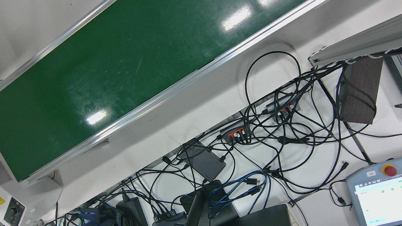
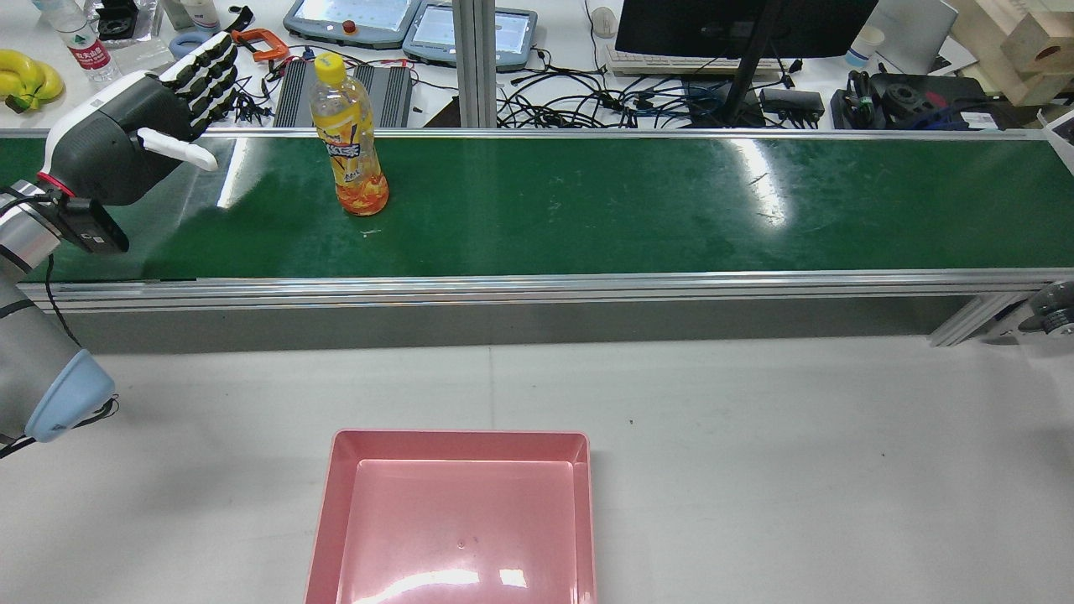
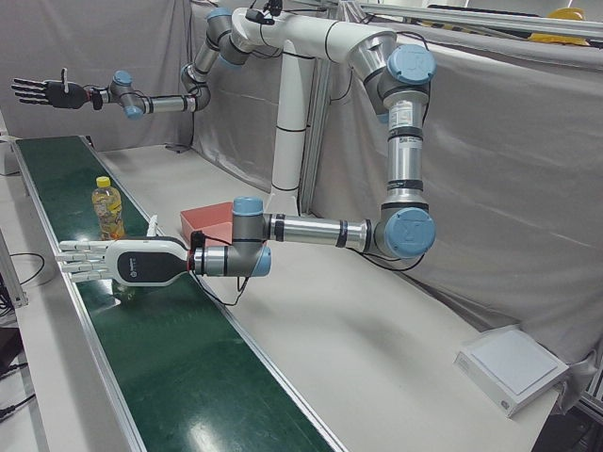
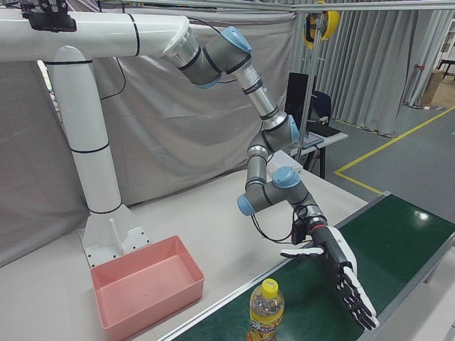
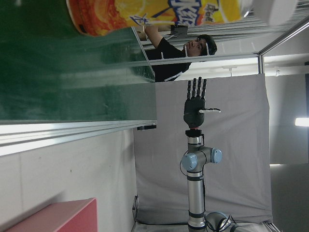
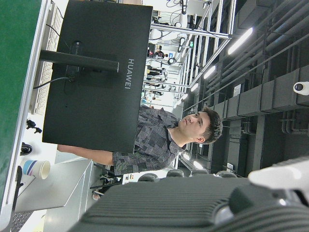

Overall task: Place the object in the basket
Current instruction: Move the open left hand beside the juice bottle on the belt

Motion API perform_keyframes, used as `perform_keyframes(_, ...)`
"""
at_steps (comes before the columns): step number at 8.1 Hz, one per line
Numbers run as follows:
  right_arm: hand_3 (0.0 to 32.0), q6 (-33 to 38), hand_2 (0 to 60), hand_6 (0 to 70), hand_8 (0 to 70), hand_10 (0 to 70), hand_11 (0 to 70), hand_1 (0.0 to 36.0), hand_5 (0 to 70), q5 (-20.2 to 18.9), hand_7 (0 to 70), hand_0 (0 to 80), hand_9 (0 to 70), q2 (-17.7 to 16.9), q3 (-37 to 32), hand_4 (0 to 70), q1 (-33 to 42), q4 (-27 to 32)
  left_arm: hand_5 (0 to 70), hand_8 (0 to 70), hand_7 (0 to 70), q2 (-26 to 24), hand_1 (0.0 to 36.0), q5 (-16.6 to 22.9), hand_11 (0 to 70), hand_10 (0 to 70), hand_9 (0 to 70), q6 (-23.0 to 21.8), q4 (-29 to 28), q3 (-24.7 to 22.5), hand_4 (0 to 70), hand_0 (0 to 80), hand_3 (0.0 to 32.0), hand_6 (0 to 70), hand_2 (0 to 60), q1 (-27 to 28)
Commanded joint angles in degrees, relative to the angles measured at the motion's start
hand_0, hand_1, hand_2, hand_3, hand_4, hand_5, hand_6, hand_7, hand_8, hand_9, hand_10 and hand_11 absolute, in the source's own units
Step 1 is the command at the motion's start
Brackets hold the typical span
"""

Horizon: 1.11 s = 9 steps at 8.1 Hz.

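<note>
An orange drink bottle (image 2: pixel 351 138) with a yellow cap stands upright on the green belt (image 2: pixel 587 210). It also shows in the left-front view (image 3: pixel 108 209), the right-front view (image 4: pixel 266 312) and the left hand view (image 5: pixel 154 14). My left hand (image 2: pixel 126 126) is open with fingers stretched out, above the belt to the bottle's left, apart from it; it also shows in the left-front view (image 3: pixel 122 262) and the right-front view (image 4: pixel 341 280). My right hand (image 3: pixel 42 91) is open and empty, held high over the belt's far end. The pink basket (image 2: pixel 457 520) sits empty on the white table.
The belt's aluminium rail (image 2: pixel 537 285) runs between the belt and the basket. Behind the belt are teach pendants (image 2: pixel 352 21), a monitor (image 2: pixel 738 17) and tangled cables (image 1: pixel 278 128). A white arm pedestal (image 4: pixel 99 192) stands behind the basket.
</note>
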Motion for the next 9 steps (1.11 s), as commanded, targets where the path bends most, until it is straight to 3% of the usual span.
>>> perform_keyframes(1,0.0,0.0,0.0,0.0,0.0,0.0,0.0,0.0,0.0,0.0,0.0,0.0,0.0,0.0,0.0,0.0,0.0,0.05,6.8,0.0,0.0,0.11,12.5,0.12,0.0,0.0,0.0,-0.43,-0.33,-0.79,0.0,64.3,0.0,0.0,0.0,0.16)
perform_keyframes(6,0.0,0.0,0.0,0.0,0.0,0.0,0.0,0.0,0.0,0.0,0.0,0.0,0.0,0.0,0.09,0.0,0.0,-0.04,10.2,0.0,0.0,-0.15,12.8,0.12,0.0,0.0,0.0,-0.6,-0.5,-1.23,0.0,65.3,0.0,0.0,0.0,0.25)
perform_keyframes(8,0.0,-0.08,0.0,0.0,0.0,0.0,0.0,0.0,0.0,0.0,0.0,0.0,0.0,0.0,0.0,0.0,0.0,-0.04,13.7,0.0,0.0,0.46,13.1,-0.93,0.0,0.0,0.0,-3.83,-2.43,-1.06,0.0,67.5,0.0,0.0,0.0,-0.28)
perform_keyframes(9,0.0,0.0,0.0,0.0,0.0,0.0,0.0,0.0,0.0,0.0,0.0,0.0,0.0,0.0,0.0,0.0,0.0,-0.04,19.4,0.0,0.0,0.38,14.0,-3.38,3.2,0.7,0.0,-6.12,-2.26,-1.14,0.0,75.5,0.0,0.0,0.0,-0.11)
